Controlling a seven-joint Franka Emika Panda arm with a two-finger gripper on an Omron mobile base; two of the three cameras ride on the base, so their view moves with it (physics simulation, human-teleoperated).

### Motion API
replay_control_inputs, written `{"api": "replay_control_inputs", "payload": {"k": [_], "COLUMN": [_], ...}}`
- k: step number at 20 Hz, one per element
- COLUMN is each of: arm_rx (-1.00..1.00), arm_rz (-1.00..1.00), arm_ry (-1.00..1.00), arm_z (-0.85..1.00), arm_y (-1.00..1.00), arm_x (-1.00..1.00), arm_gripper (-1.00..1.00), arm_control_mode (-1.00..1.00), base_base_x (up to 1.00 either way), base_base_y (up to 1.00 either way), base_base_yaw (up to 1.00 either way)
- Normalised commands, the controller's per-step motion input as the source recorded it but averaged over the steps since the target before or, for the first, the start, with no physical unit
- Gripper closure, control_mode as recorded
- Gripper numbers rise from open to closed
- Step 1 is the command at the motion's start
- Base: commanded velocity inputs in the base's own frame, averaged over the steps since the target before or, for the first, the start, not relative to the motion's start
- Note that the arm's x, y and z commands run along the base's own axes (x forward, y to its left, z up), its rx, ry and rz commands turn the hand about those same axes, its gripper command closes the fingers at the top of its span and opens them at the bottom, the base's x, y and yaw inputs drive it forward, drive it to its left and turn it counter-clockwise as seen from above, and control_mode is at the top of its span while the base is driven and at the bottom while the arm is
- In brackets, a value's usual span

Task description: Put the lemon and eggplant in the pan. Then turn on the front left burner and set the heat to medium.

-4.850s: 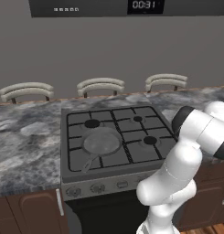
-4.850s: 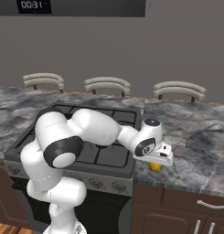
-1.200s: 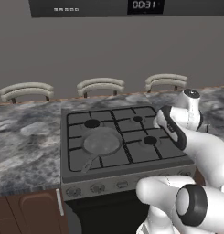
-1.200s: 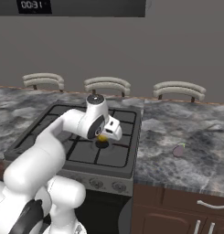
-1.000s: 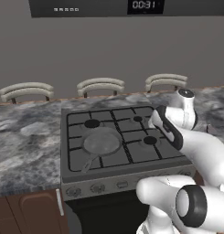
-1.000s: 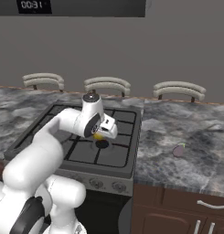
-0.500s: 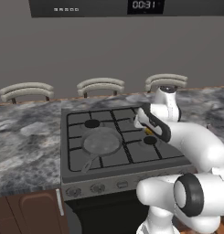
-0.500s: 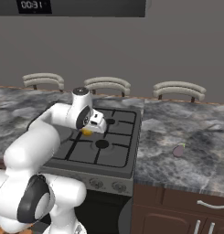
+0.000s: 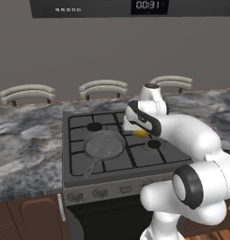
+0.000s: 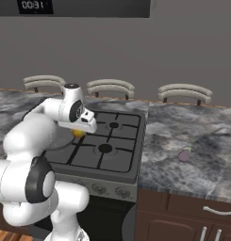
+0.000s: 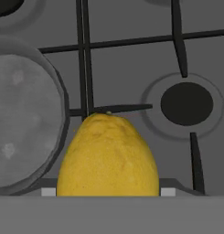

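My gripper [image 9: 140, 132] is shut on the yellow lemon [image 9: 141, 133] and holds it above the middle of the stove, just right of the pan [image 9: 104, 144]. In the hand view the lemon [image 11: 108, 155] sits low in the centre, with the grey pan [image 11: 22, 119] to its left and a bare dark burner [image 11: 186, 103] to its right. The pan rests on the front left of the stove, and the front left burner is hidden under it. The eggplant [image 10: 184, 155] lies on the marble counter right of the stove, far from the gripper [image 10: 79, 131] and lemon [image 10: 78, 133].
The stove's knobs [image 9: 100, 192] run along its front panel. Marble counter [image 9: 27, 145] flanks the stove on both sides. Three chair backs [image 9: 103, 87] stand behind the counter, and a microwave [image 9: 135, 6] hangs above.
The arm has swung left across the stove with the lemon in its grip, from the stove's right edge to beside the pan. The eggplant and pan have not moved.
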Motion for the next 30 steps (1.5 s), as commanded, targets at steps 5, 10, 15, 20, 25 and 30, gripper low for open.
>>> {"api": "replay_control_inputs", "payload": {"k": [5,10,15,20,25,30], "arm_rx": [0.0,0.0,0.0,0.0,0.0,0.0], "arm_rz": [0.0,0.0,0.0,0.0,0.0,0.0], "arm_ry": [0.03,0.05,0.04,0.02,0.05,0.08], "arm_z": [0.0,-0.11,-0.22,-0.18,-0.14,-0.19], "arm_y": [0.4,0.45,0.51,0.51,0.49,0.42], "arm_x": [0.09,0.09,0.07,0.08,0.12,0.1], "arm_gripper": [1.0,1.0,1.0,1.0,1.0,1.0], "arm_control_mode": [-1.0,-1.0,-1.0,-1.0,-1.0,-1.0], "base_base_x": [0.0,0.0,0.0,0.0,0.0,0.0], "base_base_y": [0.0,0.0,0.0,0.0,0.0,0.0], "base_base_yaw": [0.0,0.0,0.0,0.0,0.0,0.0]}}
